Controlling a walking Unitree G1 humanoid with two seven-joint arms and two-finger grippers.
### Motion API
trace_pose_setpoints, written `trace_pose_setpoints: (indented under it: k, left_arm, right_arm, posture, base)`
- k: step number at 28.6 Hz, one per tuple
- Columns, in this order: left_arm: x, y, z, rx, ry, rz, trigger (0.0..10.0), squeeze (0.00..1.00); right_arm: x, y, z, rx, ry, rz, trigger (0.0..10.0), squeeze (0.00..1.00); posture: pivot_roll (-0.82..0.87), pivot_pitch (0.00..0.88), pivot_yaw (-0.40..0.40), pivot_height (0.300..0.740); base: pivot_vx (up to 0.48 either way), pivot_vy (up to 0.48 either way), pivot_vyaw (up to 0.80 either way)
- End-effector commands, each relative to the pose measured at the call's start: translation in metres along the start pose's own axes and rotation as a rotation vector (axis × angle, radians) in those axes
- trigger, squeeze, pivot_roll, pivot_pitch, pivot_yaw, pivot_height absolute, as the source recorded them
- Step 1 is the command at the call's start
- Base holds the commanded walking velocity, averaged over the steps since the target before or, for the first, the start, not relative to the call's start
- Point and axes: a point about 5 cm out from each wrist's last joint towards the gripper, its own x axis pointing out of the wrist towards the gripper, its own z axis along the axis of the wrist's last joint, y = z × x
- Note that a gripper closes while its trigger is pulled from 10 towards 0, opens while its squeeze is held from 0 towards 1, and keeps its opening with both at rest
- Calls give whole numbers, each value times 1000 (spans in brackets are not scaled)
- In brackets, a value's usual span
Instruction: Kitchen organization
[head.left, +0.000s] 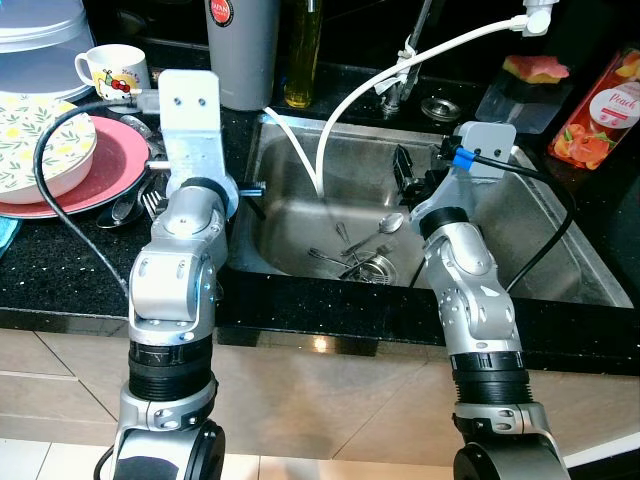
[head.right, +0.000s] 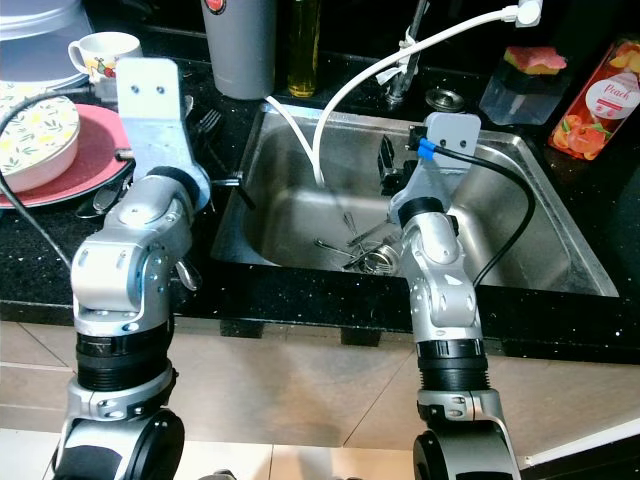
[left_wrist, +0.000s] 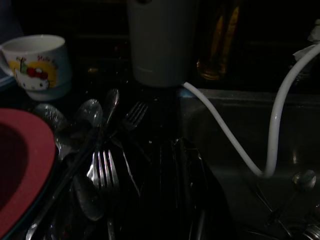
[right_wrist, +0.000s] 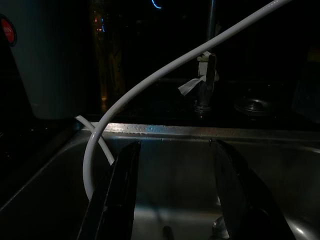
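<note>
Over the sink (head.left: 560, 250) basin, right gripper (right_wrist: 172, 200) hangs wide open and empty, and reaching for the cutlery (head.left: 350, 255) could snag the white hose (head.left: 300, 150).

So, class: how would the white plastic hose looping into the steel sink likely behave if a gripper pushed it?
The white plastic hose curves in a long loop, so it probably bends and springs back. It looks thin and light. Its smooth surface may slip between the right gripper fingers, which are open.
</note>
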Motion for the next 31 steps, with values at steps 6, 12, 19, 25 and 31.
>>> trace_pose_setpoints:
  k: [6, 12, 19, 25, 31]
  left_arm:
    - [7, 10, -5, 53, 25, 71, 10000, 0]
    - [12, 17, -19, -63, 132, 103, 10000, 0]
    - [14, 16, -26, -116, 188, 98, 10000, 0]
    - [13, 5, -35, -228, 254, 40, 10000, 0]
    - [13, 11, -32, -132, 214, 103, 10000, 0]
  right_arm:
    - [-1, -4, -3, 7, 9, -17, 10000, 0]
    - [-1, -3, -3, 7, 9, -15, 10000, 0]
    - [-1, -3, -4, 8, 12, -13, 10000, 0]
    - [-2, -2, -5, 10, 15, -13, 10000, 0]
    - [-1, -2, -4, 11, 12, -10, 10000, 0]
  posture:
    - [242, 95, -94, 740]
    - [242, 95, -95, 740]
    - [241, 97, -96, 740]
    - [239, 96, -95, 740]
    - [240, 91, -93, 740]
  base:
    - [0, 0, 0]
    - [0, 0, 0]
    - [0, 0, 0]
    - [0, 0, 0]
    - [0, 0, 0]
